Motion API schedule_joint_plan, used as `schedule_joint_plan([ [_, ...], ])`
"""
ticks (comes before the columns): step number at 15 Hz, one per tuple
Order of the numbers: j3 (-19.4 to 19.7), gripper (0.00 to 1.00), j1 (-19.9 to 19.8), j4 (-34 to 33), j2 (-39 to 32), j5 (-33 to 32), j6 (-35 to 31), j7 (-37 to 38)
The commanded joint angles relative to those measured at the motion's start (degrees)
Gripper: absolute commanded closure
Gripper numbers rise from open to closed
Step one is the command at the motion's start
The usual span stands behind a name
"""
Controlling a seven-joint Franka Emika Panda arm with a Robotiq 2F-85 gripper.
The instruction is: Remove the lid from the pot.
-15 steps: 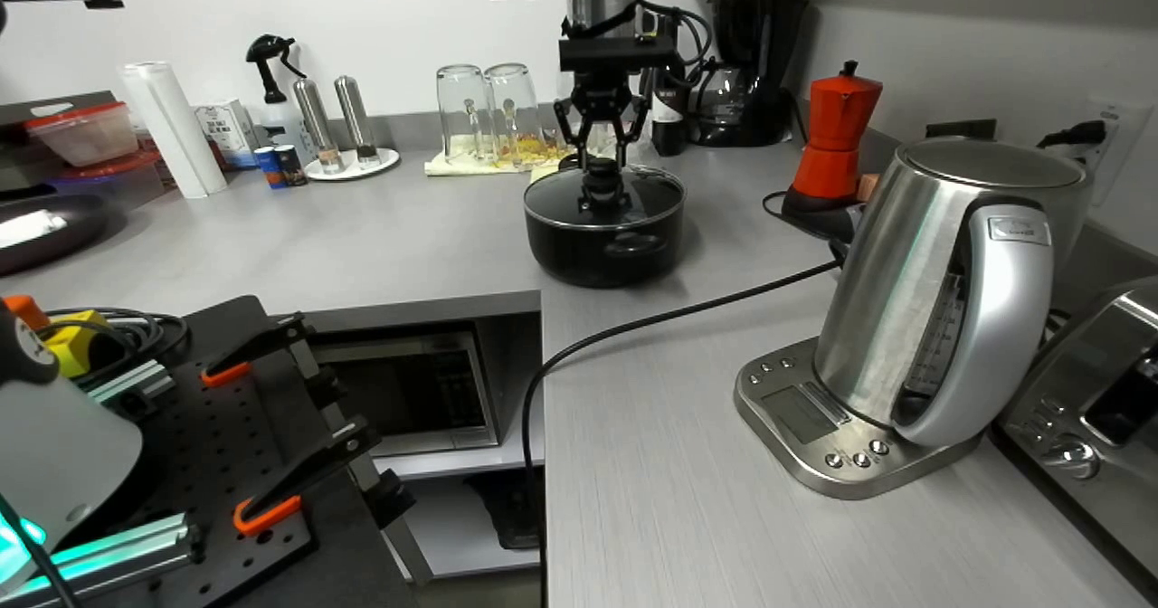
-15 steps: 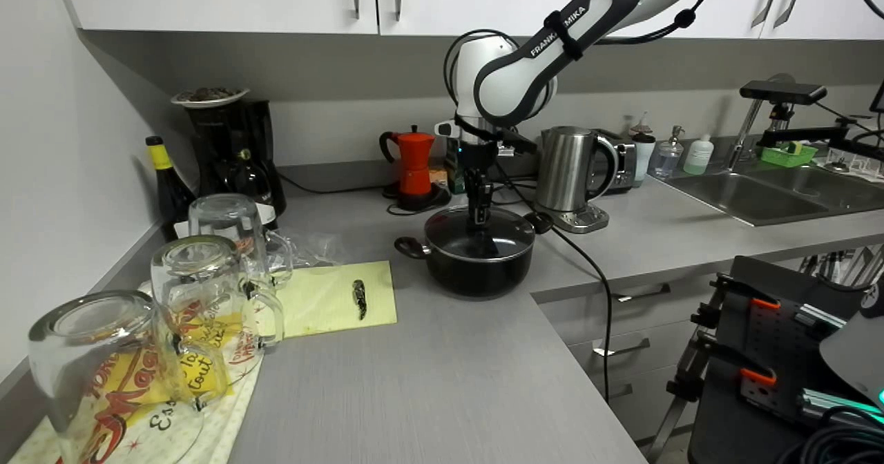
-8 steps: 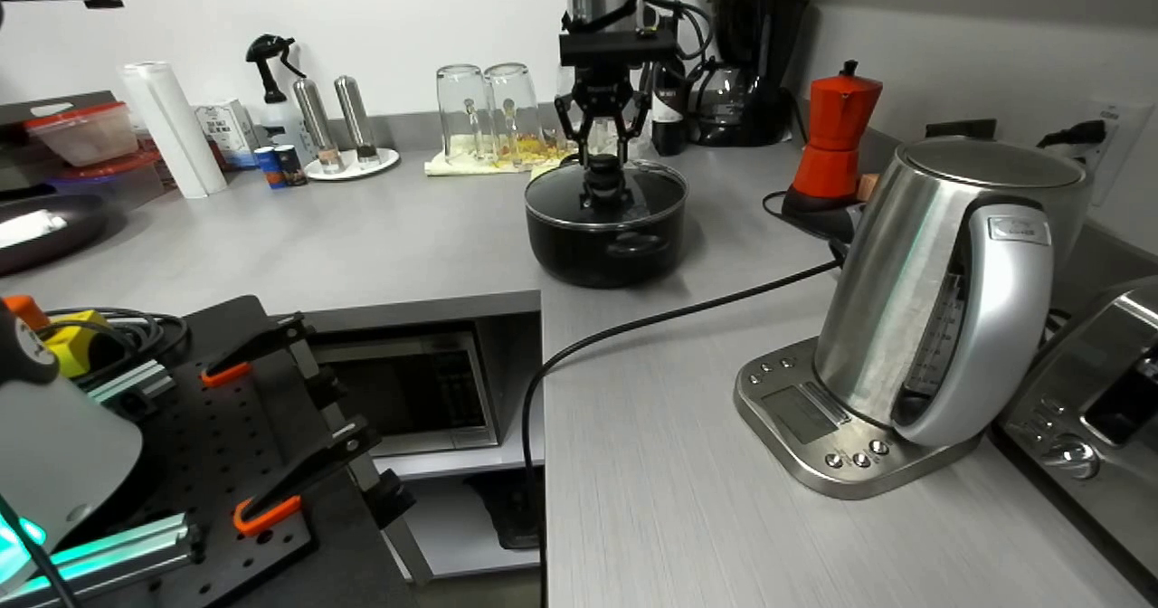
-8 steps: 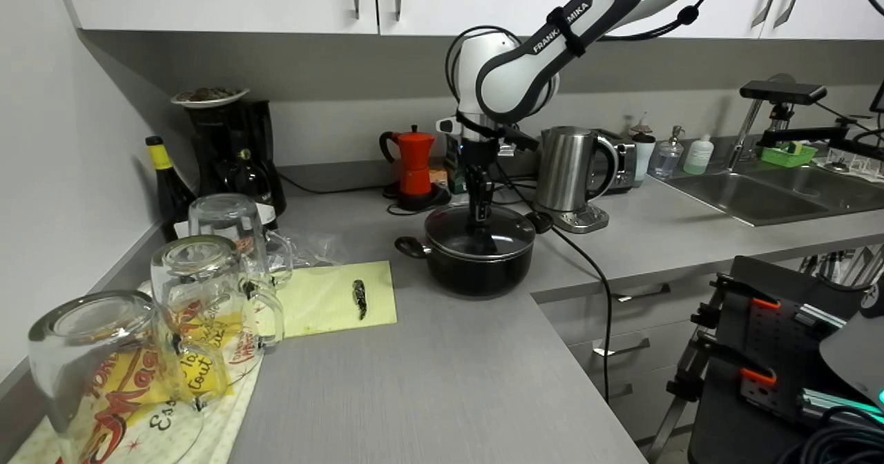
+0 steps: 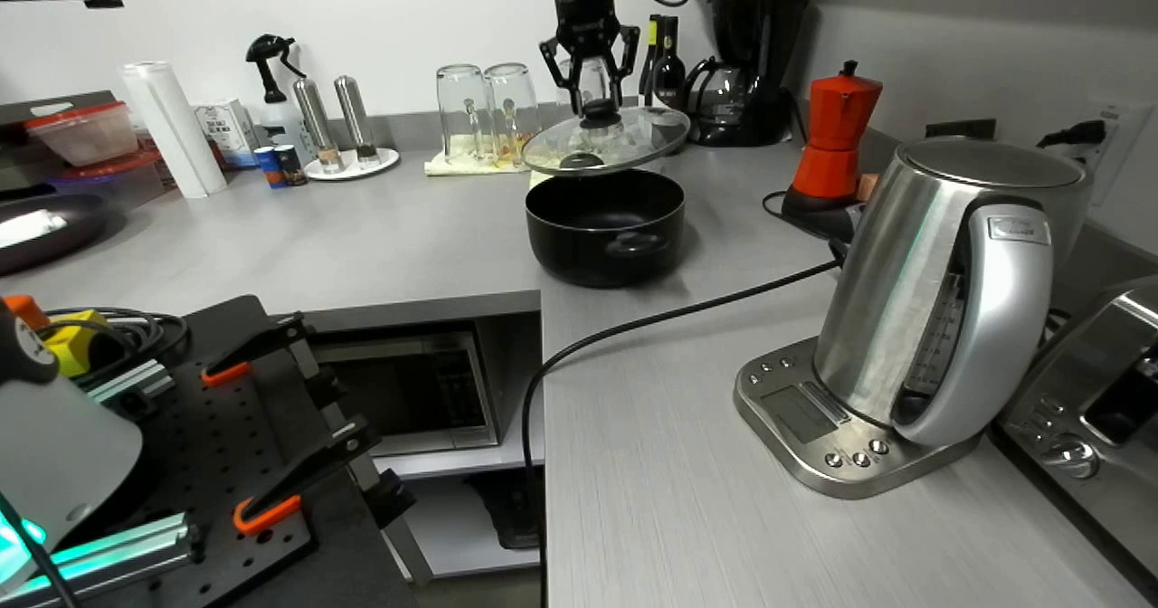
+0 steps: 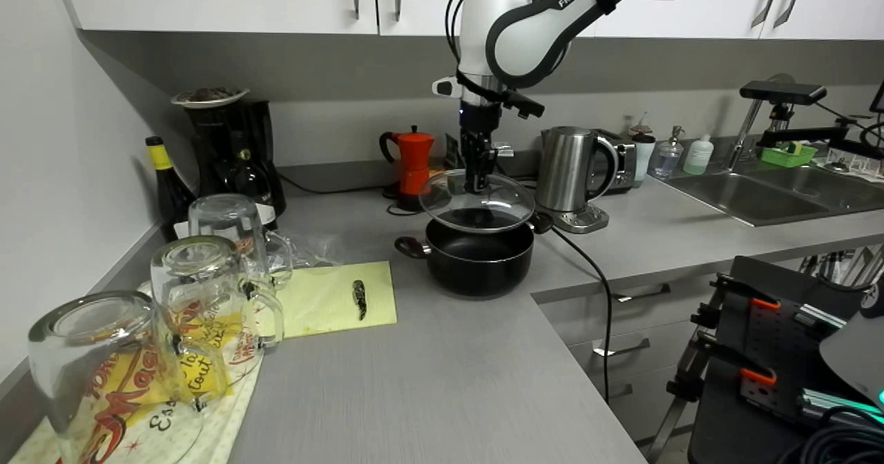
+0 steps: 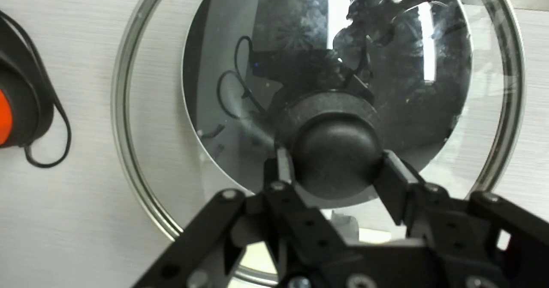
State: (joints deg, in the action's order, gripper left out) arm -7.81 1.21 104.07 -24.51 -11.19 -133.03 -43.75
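Above the black pot (image 5: pixel 588 255), at twelve o'clock from it, the glass lid (image 5: pixel 633 142) hangs in the air, apart from the pot's edge as far as can be seen. It is not level: in an exterior view its nine o'clock side is lower than its three o'clock side. The gripper (image 5: pixel 598 106) is closed around the lid's knob (image 7: pixel 336 146); in the wrist view its fingers (image 7: pixel 392 189) press from about three o'clock and nine o'clock.

The step in hand seems to be the lift, and the task looks nearly fulfilled. To do this well, the gripper should go straight up first, until the low side of the lid has a generous gap over the pot and over the handle (image 6: pixel 411 246) which points to nine o'clock in an exterior view. Only then is a sideways move advisable, and a slow one, because a lid held by one small knob can turn or swing. The pressure should be firm and even. As direction, six o'clock in an exterior view, over the counter (image 6: pixel 442 381), seems wiser than nine o'clock, where the glass mugs (image 6: pixel 200 277) stand, or between one and two, where the kettle (image 6: pixel 570 167) is. At setting down, the low side will probably touch first, so a gentle descent is better than a drop.
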Motion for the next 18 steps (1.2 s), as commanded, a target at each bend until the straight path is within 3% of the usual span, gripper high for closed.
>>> schedule_joint_plan([
  [1,-1.3,0.75,2.5,1.1,3.2,-2.7,2.1,-2.8],
  [10,-7.2,0.75,10.6,4.7,2.8,-7.3,2.7,-12.2],
  [18,-11.4,0.75,14.6,10.6,0.6,-8.4,0.6,-24.3],
])
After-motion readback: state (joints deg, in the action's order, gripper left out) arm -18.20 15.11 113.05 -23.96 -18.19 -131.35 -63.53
